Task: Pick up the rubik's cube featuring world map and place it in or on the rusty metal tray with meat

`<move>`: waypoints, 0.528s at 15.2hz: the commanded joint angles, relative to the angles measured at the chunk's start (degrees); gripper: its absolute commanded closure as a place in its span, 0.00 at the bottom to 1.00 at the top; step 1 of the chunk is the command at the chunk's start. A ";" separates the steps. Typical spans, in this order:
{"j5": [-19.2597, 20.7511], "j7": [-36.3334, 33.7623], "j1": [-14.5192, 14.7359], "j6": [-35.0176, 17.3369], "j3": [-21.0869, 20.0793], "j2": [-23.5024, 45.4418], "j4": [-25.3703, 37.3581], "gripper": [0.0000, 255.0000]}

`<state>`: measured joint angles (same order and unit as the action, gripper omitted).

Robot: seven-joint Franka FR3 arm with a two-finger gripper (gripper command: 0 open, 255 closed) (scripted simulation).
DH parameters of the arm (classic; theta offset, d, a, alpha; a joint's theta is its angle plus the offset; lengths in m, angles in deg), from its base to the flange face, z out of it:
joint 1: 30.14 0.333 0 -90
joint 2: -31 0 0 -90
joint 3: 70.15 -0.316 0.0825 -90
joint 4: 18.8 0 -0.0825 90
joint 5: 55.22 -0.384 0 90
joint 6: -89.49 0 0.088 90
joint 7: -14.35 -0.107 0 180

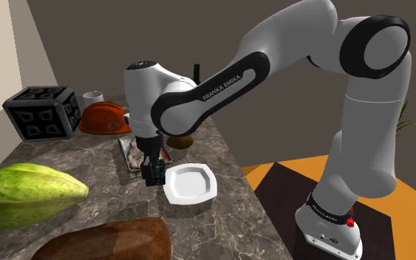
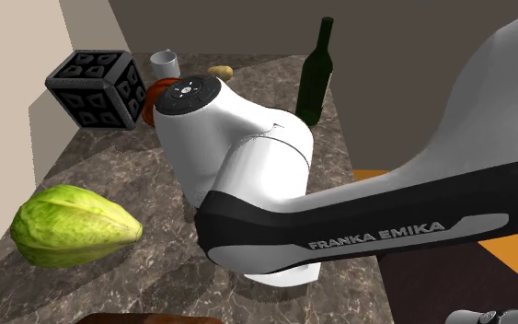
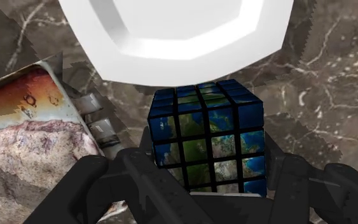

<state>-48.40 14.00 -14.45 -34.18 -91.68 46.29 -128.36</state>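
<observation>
Blue-and-green world-map cube (image 3: pixel 206 137) is sitting between the two black fingers (image 3: pixel 139 175) of the gripper (image 3: pixel 210 191); the pincer is closing on its opposite sides, narrow, clasping it.

- Location of cube: over the dark marbled countertop (image 1: pixel 221 159), just beside the near edge of the white plate (image 1: pixel 191 182), with the rusty tray (image 3: pixel 18 95) close on its other side. Cube is apart from the tray, not in or on it. Whether it is touching the counter: cannot tell.
- Tray: orange-brown rust patches on a pale wall, a pinkish slab of meat (image 3: pixel 25 153) lying in it.
- Writing: white capitals "FRANKA EMIKA" are showing along the black forearm band of the arm (image 1: pixel 221 81); the same words are reading clearly in the second exterior view. Faces of the black box (image 1: pixel 42 111) are carrying pale grey angular marks, not legible as letters.
- Other items on the counter: orange helmet (image 1: pixel 104 118) and white mug (image 1: pixel 92 97) beyond the tray; large green pod (image 1: pixel 25 193) and brown loaf (image 1: pixel 110 240) towards the shoulder view's lower left; dark green bottle (image 2: pixel 314 78) standing upright near the back wall.
</observation>
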 commanded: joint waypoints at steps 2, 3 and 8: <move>-0.49 0.29 -0.08 2.03 -0.18 -0.92 1.18 1.00; -0.66 0.41 -0.12 2.71 -0.23 -1.25 1.55 1.00; -1.43 0.91 -0.28 6.14 -0.44 -2.73 3.62 1.00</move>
<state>-49.66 14.74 -14.65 -28.79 -92.11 43.86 -125.20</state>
